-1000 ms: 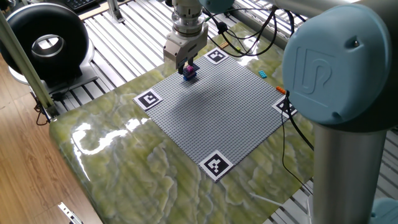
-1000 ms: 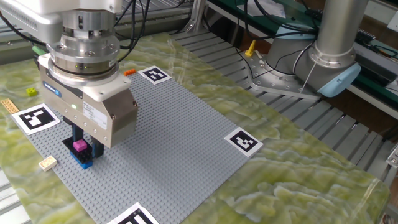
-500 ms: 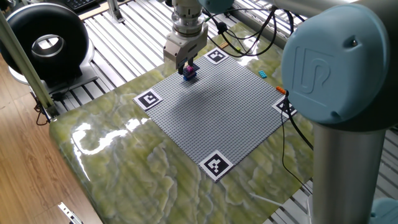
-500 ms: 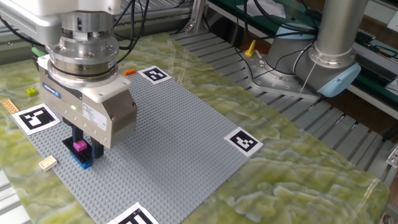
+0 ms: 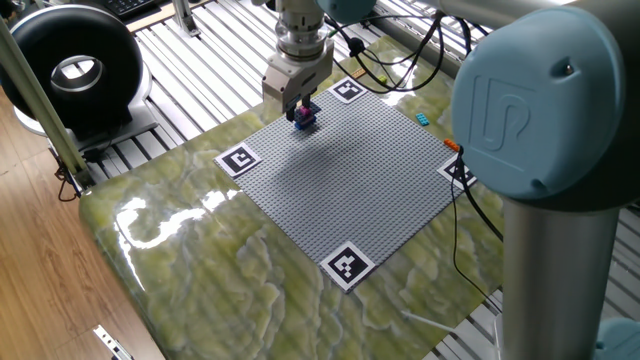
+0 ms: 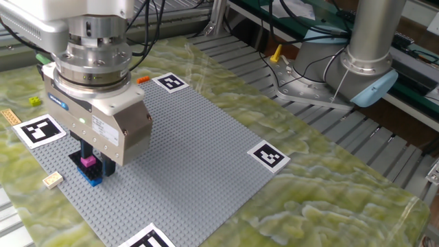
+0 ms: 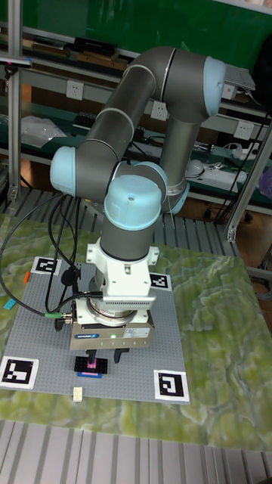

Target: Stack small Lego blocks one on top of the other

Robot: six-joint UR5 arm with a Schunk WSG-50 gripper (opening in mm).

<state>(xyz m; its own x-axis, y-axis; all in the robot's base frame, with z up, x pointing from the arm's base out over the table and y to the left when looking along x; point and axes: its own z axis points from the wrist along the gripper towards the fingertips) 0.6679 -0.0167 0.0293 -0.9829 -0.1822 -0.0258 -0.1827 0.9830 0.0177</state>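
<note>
The arm reaches down over the grey studded plate (image 6: 206, 151), which lies flat on the green marbled bench (image 6: 329, 185) with a black-and-white marker square at each corner. The claw (image 6: 94, 159) hangs upright just above a small stack near the plate's edge: a magenta brick (image 6: 88, 160) sits on top of a black piece above a dark blue brick (image 6: 90, 176), and the blue one is pressed onto the plate. One of the claw's two dark fingers (image 6: 107, 163) stands close to the magenta brick, the other off to its right, but from here I cannot tell whether they actually grip it or only stand near it. In the tall view the same stack (image 7: 91, 367) shows directly under the claw (image 7: 103, 355), between the plate's two near marker squares. A tan brick (image 6: 51, 180) lies loose at the plate's edge, near the stack. Further out from the plate, on the bench, rest a yellow-green brick (image 6: 34, 101) and a flat tan piece (image 6: 9, 116), both beyond the marker square (image 6: 39, 129) beside the claw. An orange brick (image 6: 143, 79) lies at the plate's far edge next to another marker square (image 6: 170, 83). In the view from the opposite side, a cyan brick (image 5: 424, 119) sits on the bench just off the plate.
</note>
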